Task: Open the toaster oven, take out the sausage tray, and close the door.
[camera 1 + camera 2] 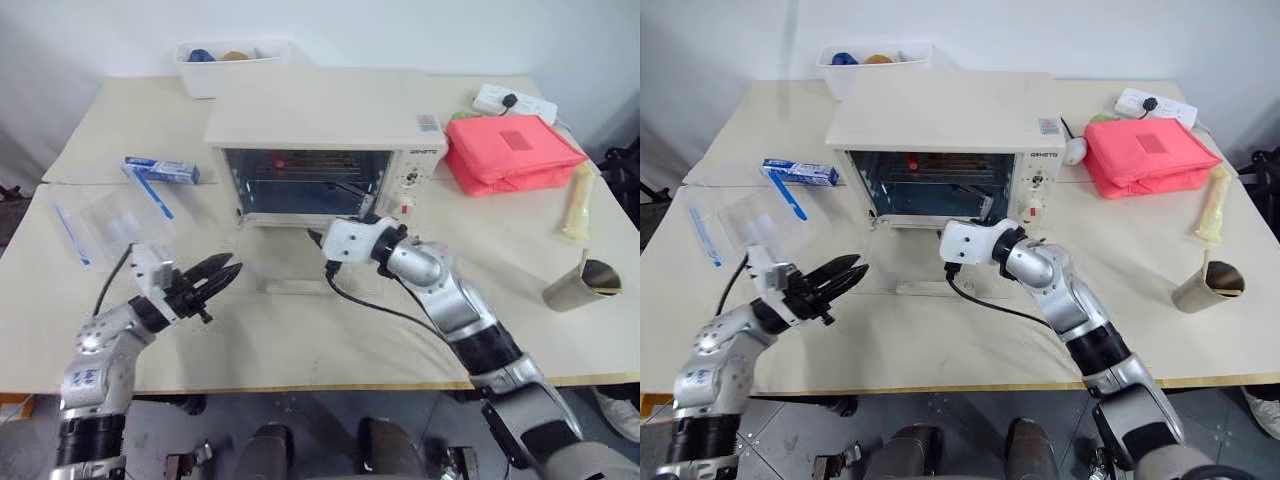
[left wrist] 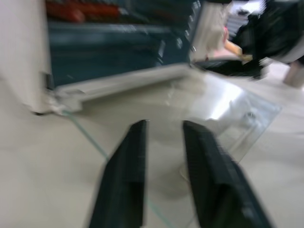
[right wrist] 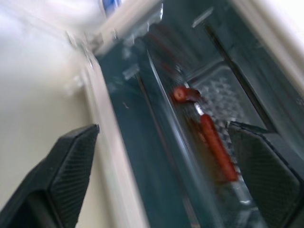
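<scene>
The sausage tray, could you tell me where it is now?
The sausage tray sits inside the toaster oven, behind the lowered door, facing the right gripper.

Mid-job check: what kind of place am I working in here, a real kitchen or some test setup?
Likely a staged test table, not a real kitchen: the toaster oven stands on a plain cream table against a bare wall, among unrelated items such as a red pouch, a power strip and a white bin.

The two head views are looking forward and down over the table from the robot's edge at six o'clock, sharing the toaster oven at twelve. The left wrist view is facing the lowered door from close by. The right wrist view is peering straight into the oven cavity at the sausage tray, very near.
</scene>
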You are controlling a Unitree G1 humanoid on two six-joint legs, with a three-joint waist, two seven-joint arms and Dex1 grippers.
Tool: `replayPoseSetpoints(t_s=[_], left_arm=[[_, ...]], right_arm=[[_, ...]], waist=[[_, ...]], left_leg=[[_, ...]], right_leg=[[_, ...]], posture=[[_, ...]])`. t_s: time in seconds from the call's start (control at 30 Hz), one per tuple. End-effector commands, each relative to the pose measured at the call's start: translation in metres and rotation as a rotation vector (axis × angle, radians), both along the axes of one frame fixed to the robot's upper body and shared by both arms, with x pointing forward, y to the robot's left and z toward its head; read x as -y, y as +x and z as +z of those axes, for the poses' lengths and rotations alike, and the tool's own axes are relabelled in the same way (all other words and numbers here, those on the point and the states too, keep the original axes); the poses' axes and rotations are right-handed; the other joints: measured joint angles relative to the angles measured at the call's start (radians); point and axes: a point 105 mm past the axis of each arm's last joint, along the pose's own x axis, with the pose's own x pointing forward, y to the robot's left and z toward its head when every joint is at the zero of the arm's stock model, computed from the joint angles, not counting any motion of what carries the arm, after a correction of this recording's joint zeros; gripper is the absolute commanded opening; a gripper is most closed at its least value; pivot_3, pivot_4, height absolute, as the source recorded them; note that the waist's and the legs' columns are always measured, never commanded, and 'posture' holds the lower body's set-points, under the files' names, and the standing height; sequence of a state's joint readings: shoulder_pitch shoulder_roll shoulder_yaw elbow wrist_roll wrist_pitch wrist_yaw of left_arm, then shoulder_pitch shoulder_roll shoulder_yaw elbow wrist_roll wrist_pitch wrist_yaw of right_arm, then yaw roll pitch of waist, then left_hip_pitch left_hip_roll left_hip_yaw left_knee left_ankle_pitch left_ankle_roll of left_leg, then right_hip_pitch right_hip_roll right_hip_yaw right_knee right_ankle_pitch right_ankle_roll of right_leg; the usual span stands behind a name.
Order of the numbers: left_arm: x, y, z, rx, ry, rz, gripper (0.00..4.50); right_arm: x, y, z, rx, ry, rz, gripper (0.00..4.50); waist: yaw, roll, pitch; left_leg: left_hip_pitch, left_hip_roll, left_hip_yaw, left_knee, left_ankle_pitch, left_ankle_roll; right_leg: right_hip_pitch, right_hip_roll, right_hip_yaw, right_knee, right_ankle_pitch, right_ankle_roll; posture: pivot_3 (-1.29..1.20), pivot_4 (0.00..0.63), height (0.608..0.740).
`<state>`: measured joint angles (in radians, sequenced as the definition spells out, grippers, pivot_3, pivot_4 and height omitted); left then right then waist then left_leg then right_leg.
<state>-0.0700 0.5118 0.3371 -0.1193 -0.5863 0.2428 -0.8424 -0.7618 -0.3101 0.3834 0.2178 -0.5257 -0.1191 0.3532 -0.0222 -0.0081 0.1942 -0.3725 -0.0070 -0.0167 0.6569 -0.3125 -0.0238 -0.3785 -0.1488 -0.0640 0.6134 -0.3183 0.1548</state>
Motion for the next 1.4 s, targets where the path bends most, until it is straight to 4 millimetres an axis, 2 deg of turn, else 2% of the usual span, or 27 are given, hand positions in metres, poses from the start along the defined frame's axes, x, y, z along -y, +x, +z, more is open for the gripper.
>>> replayPoseSetpoints(t_s=[0.03, 0.1, 0.23, 0.4, 0.5, 0.67, 0.87, 0.9, 1.0, 1.17, 1.4], left_arm=[[-0.006, -0.022, 0.020, 0.042, 0.010, 0.000, 2.69], [-0.003, -0.029, 0.023, 0.062, 0.039, 0.000, 3.32], [0.004, -0.031, 0.030, 0.103, 0.034, 0.031, 4.48], [0.011, -0.028, 0.031, 0.111, -0.017, 0.070, 4.48], [0.014, -0.025, 0.028, 0.103, -0.023, 0.073, 4.50], [0.013, -0.010, 0.034, 0.108, -0.046, 0.073, 4.50], [0.021, 0.010, 0.041, 0.124, -0.074, 0.034, 4.50], [0.025, 0.016, 0.042, 0.127, -0.069, 0.014, 4.50], [0.033, 0.031, 0.049, 0.144, -0.062, -0.027, 4.50], [0.031, 0.049, 0.065, 0.186, -0.069, -0.037, 4.50], [0.020, 0.059, 0.092, 0.239, -0.131, -0.029, 4.50]], right_arm=[[-0.003, 0.025, 0.003, 0.075, -0.060, -0.148, 4.50], [-0.004, 0.036, 0.003, 0.117, -0.100, -0.221, 4.50], [-0.015, 0.044, 0.009, 0.180, -0.107, -0.235, 4.50], [-0.026, 0.054, 0.002, 0.178, -0.143, -0.256, 4.50], [-0.033, 0.059, 0.003, 0.194, -0.176, -0.253, 3.92], [-0.034, 0.063, 0.012, 0.236, -0.145, -0.268, 2.29], [-0.033, 0.063, 0.022, 0.291, -0.129, -0.280, 0.19], [-0.032, 0.064, 0.024, 0.294, -0.128, -0.285, 0.07], [-0.031, 0.063, 0.028, 0.290, -0.114, -0.282, 0.07], [-0.038, 0.058, 0.036, 0.311, -0.094, -0.244, 0.07], [-0.044, 0.051, 0.044, 0.328, -0.084, -0.199, 0.07]], waist=[[-0.006, 0.000, 0.000], [-0.012, 0.000, 0.000], [-0.011, 0.000, 0.000], [-0.017, 0.000, 0.000], [-0.020, 0.000, 0.000], [-0.023, 0.000, 0.000], [-0.034, -0.001, 0.000], [-0.035, -0.002, -0.001], [-0.034, -0.002, -0.001], [-0.036, -0.002, -0.001], [-0.040, -0.002, -0.001]], left_leg=[[0.000, 0.000, 0.000, 0.000, 0.000, 0.000], [0.000, 0.001, 0.000, 0.000, -0.001, -0.001], [0.000, 0.001, 0.000, -0.001, -0.001, -0.001], [0.000, 0.001, 0.001, -0.001, -0.001, -0.001], [0.000, 0.001, 0.001, -0.001, -0.001, -0.001], [-0.001, 0.001, 0.002, -0.001, -0.001, -0.001], [-0.002, 0.001, 0.002, -0.001, -0.001, -0.002], [-0.003, 0.001, 0.003, -0.001, -0.001, -0.002], [-0.004, 0.002, 0.004, -0.001, 0.000, -0.002], [-0.005, 0.002, 0.005, 0.000, 0.000, -0.002], [-0.008, 0.002, 0.005, -0.001, 0.000, -0.002]], right_leg=[[0.000, 0.000, 0.000, 0.000, 0.000, 0.000], [0.000, 0.001, 0.000, 0.001, 0.000, -0.001], [-0.001, 0.001, 0.000, 0.000, 0.000, -0.001], [-0.003, 0.001, 0.000, 0.003, 0.000, -0.001], [-0.004, 0.001, 0.000, 0.005, 0.000, -0.001], [-0.006, 0.001, 0.000, 0.006, 0.000, -0.002], [-0.010, 0.001, 0.000, 0.008, 0.000, -0.002], [-0.011, 0.001, 0.000, 0.009, 0.000, -0.002], [-0.012, 0.001, 0.000, 0.011, 0.000, -0.002], [-0.013, 0.001, 0.000, 0.011, 0.000, -0.002], [-0.017, 0.001, -0.001, 0.011, 0.000, -0.002]], posture=[[0.00, 0.150, 0.740], [0.00, 0.150, 0.740], [0.00, 0.150, 0.740], [0.00, 0.150, 0.740], [0.00, 0.150, 0.740], [0.00, 0.150, 0.740], [0.00, 0.150, 0.740], [0.00, 0.150, 0.740], [0.00, 0.150, 0.740], [0.00, 0.150, 0.740], [0.00, 0.150, 0.740]])
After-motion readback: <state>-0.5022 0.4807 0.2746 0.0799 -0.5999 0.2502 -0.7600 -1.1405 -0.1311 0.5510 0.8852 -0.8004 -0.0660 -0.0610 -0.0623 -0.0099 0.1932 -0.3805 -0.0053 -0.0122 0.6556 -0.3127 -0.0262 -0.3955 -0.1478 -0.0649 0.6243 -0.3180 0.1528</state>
